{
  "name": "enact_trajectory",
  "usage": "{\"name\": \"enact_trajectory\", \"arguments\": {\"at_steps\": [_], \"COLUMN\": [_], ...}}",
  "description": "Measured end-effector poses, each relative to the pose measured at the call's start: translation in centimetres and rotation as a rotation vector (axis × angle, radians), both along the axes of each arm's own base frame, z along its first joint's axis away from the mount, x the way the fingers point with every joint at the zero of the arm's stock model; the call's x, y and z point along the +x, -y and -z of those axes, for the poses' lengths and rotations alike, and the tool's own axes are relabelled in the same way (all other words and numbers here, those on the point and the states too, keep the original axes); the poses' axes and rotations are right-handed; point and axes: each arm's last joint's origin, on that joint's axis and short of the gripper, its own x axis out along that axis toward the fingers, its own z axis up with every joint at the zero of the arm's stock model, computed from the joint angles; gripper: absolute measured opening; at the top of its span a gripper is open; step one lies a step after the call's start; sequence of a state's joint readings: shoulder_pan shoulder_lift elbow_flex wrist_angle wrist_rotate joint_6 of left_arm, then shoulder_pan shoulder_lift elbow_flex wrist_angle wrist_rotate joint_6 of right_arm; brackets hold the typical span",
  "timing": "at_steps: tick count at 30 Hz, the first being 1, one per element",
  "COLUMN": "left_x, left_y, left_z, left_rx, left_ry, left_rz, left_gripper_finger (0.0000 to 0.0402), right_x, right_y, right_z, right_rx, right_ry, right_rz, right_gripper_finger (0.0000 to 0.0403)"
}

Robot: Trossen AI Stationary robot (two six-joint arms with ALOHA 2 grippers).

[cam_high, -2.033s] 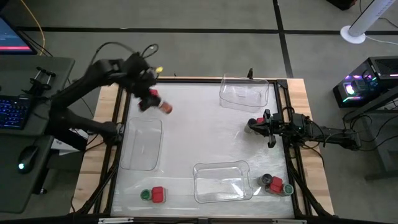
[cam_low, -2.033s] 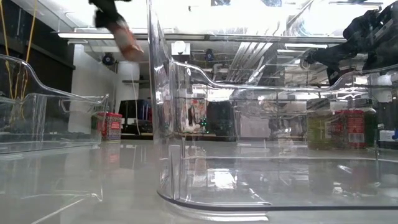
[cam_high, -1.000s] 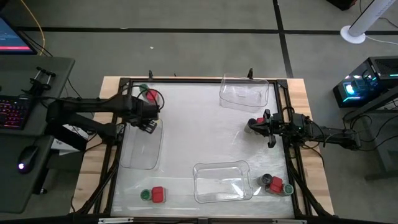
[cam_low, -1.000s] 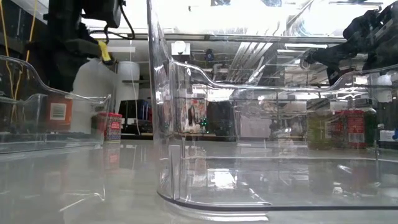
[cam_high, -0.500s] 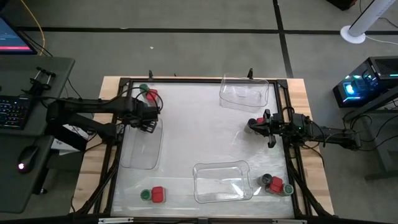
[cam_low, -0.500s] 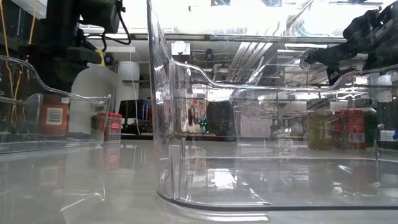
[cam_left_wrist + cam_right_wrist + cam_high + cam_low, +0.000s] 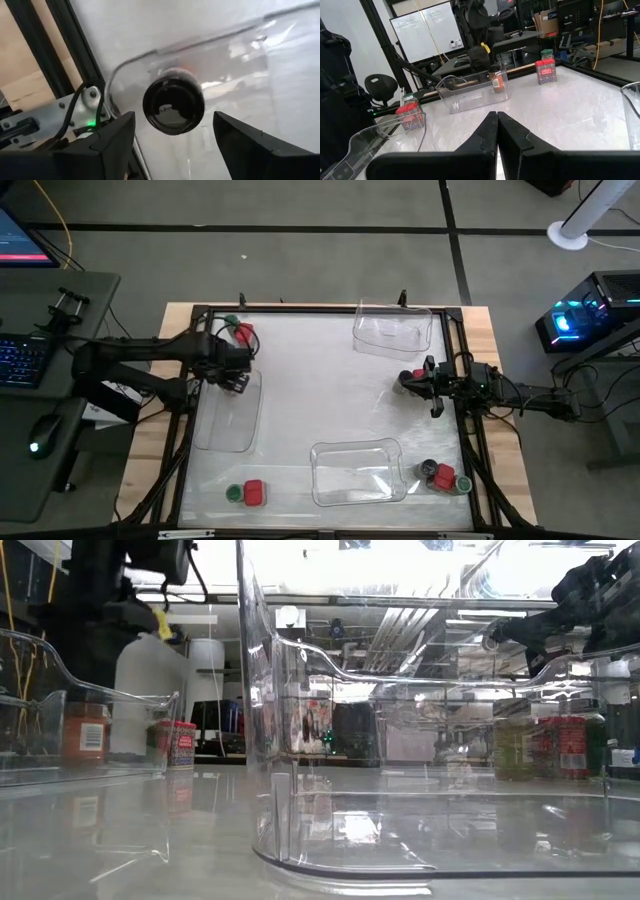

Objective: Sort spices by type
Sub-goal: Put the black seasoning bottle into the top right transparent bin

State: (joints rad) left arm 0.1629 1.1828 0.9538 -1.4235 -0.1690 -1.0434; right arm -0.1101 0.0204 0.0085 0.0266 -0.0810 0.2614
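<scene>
A brownish jar with a dark lid (image 7: 173,106) stands upright on the floor of the clear left tray (image 7: 224,420), at its far end; it also shows in the low view (image 7: 85,735). My left gripper (image 7: 238,378) hangs just above it, pointing down and open. Its fingers stand on either side of the lid without touching. My right gripper (image 7: 496,117) waits shut at the table's right edge, pointing level toward the left.
A green-lidded jar (image 7: 231,323) and a red box (image 7: 243,334) stand at the far left corner. Another such pair (image 7: 245,492) is at the near left. Several spices (image 7: 442,476) cluster at the near right. Clear trays sit at the far edge (image 7: 392,330) and the near edge (image 7: 355,472).
My left gripper has let go of the brownish jar. In the low view the jar has sunk a little onto the left tray's floor and stands free, and the dark fingers that covered its top are clear of it.
</scene>
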Motion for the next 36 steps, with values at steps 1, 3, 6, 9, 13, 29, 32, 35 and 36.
{"name": "enact_trajectory", "arguments": {"at_steps": [1,3,6,9,13,29,32,35,36], "left_x": [0.0,-0.1,0.2,1.5,4.9,8.2,6.5,4.8,4.3], "left_y": [-0.1,-0.3,-0.5,-0.7,-0.5,-4.0,-4.1,-4.0,-3.9], "left_z": [-0.4,-1.5,-3.2,-5.1,-7.4,-12.8,-13.9,-15.0,-15.3], "left_rx": [0.007,0.018,0.039,0.083,0.153,0.218,0.25,0.312,0.335], "left_ry": [0.016,0.059,0.159,0.355,0.766,1.492,1.533,1.551,1.557], "left_rz": [-0.002,-0.007,-0.01,0.083,0.34,0.711,0.72,0.736,0.741], "left_gripper_finger": [0.0254,0.0255,0.0255,0.0255,0.0255,0.0255,0.0255,0.0255,0.0255], "right_x": [0.0,0.0,0.0,0.0,0.0,-0.2,-0.9,-1.6,-1.7], "right_y": [0.0,0.0,0.0,0.0,0.0,0.8,1.5,1.8,1.7], "right_z": [0.0,0.0,0.0,0.0,0.0,-0.8,-2.6,-3.8,-4.1], "right_rx": [0.0,0.0,0.0,0.0,0.0,0.154,0.487,0.694,0.704], "right_ry": [0.0,0.0,0.0,0.0,0.0,0.106,0.418,0.651,0.681], "right_rz": [0.0,0.0,0.0,0.0,0.0,0.28,0.473,0.522,0.499], "right_gripper_finger": [0.0001,0.0001,0.0001,0.0001,0.0001,0.0001,0.0001,0.0001,0.0001]}}
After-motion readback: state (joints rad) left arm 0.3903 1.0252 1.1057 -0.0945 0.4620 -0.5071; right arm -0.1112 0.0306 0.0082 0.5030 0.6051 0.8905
